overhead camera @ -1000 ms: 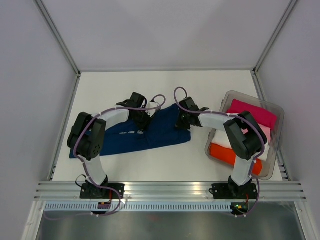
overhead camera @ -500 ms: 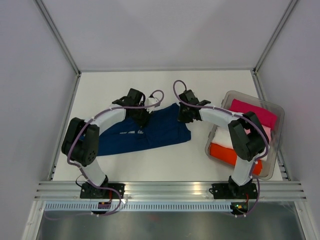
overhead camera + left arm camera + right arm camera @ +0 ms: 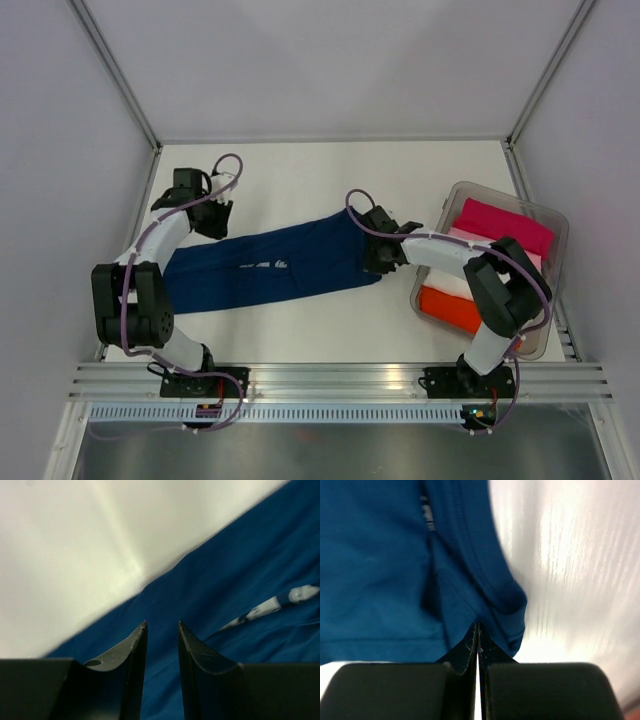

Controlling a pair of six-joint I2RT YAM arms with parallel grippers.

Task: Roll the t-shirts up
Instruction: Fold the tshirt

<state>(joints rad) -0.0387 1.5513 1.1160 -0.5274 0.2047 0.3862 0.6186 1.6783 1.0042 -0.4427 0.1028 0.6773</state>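
Left gripper (image 3: 212,221), seen from above, sits toward the tabletop's (image 3: 300,180) far-left corner at the navy t-shirt's (image 3: 290,262) stretched end, having left its middle, with the right gripper (image 3: 377,260) at the opposite hem; left wrist view: fingers (image 3: 135,650) slightly parted over blue cloth; right wrist view: fingers (image 3: 465,652) pinched together just above the hem.

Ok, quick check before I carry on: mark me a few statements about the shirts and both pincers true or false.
The right pincer is shut just above the navy shirt at its edge. True.
The navy shirt is already rolled. False: it lies stretched out flat on the table.
The bin holds a magenta shirt and an orange shirt. True.
The left pincer hangs over the bin. False: it is at the navy shirt's left edge, slightly open.
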